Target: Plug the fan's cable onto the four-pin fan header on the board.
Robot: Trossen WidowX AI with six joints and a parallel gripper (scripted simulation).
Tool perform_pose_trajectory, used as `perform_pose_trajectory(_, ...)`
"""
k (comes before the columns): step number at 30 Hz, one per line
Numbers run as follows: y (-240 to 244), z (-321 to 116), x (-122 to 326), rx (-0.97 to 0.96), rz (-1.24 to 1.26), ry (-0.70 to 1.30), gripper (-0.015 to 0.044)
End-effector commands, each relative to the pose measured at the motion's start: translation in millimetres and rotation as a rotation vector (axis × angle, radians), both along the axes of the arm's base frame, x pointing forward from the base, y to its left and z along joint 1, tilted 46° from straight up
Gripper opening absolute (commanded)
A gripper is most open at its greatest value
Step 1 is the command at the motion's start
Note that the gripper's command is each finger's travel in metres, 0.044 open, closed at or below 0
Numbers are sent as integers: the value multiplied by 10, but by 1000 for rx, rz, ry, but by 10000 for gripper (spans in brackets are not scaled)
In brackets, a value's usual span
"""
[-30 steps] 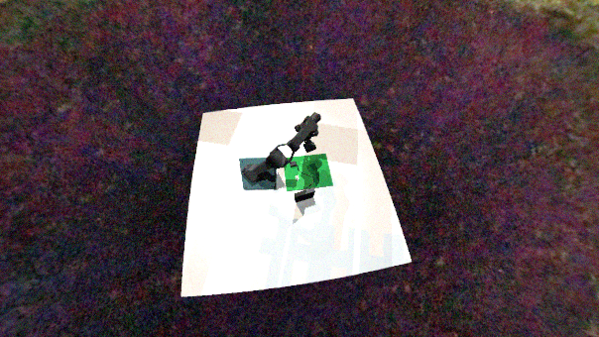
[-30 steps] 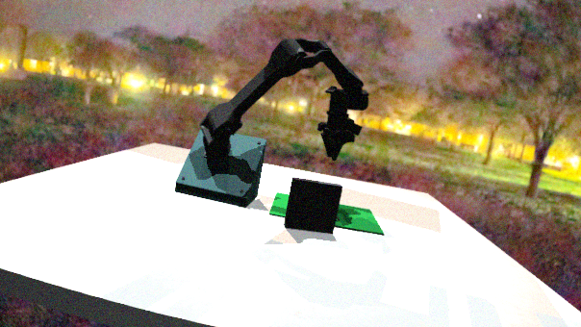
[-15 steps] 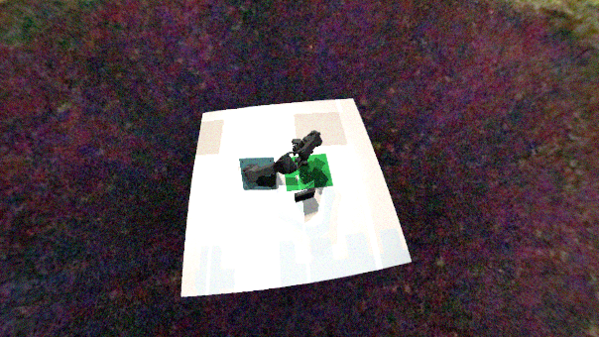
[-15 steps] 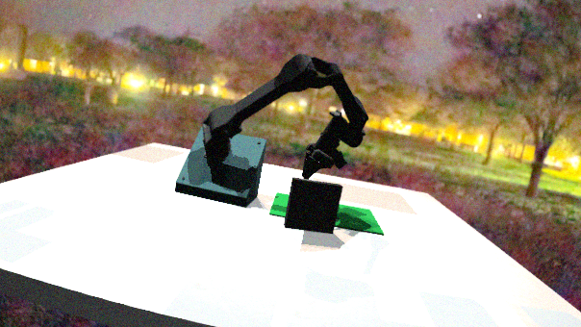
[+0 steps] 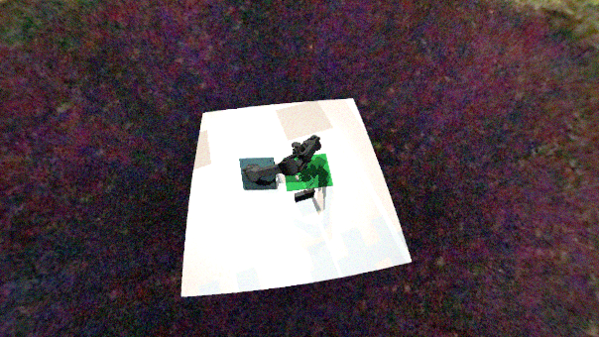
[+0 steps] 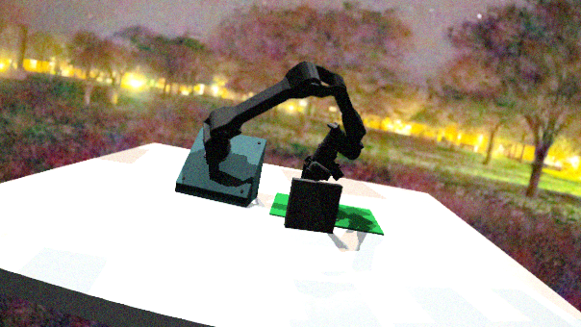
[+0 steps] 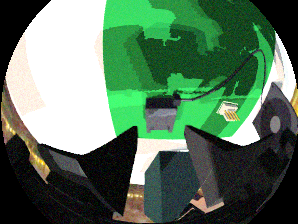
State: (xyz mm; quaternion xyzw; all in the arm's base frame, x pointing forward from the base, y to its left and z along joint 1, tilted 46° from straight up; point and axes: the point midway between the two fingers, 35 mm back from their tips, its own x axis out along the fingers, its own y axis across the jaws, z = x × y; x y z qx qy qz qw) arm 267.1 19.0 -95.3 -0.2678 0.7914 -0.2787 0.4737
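Observation:
The plug [image 7: 161, 115], a dark grey block, lies on the left part of the green board [image 5: 293, 186] [image 6: 361, 218] [image 7: 120, 112] in the wrist view. A thin black cable [image 7: 192, 100] runs from it in an arc to the fan [image 5: 304, 195] [image 6: 313, 206] [image 7: 274, 120], which stands upright beside the board. The white header [image 7: 229, 111] with gold pins is on the board, between plug and fan, with its pins showing. My gripper [image 6: 321, 176] [image 7: 161, 129] is open and empty above the plug, its fingertips apart on either side of it in the wrist view. The fan partly hides the area below the gripper in the exterior view.
The robot's blue-grey base plate [image 5: 248, 185] [image 6: 192, 185] [image 7: 172, 185] is on the white table [image 5: 233, 238] [image 6: 168, 250], beside the board. The arm arches over the board and casts shadows on it. The fan rises as a dark square next to the board's edge.

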Motion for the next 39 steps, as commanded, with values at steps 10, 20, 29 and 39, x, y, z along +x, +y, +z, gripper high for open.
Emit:
perform_pose_trajectory(10, -166, -151, -14, -5, 5, 6, 210)
perform_pose_trajectory(20, -210, -200, -14, -3, -2, 3, 184)
perform_pose_trajectory(29, -210, -200, -14, -3, -2, 3, 65)
perform_pose_trajectory(39, -105, -101, -2, -2, 0, 3, 0)
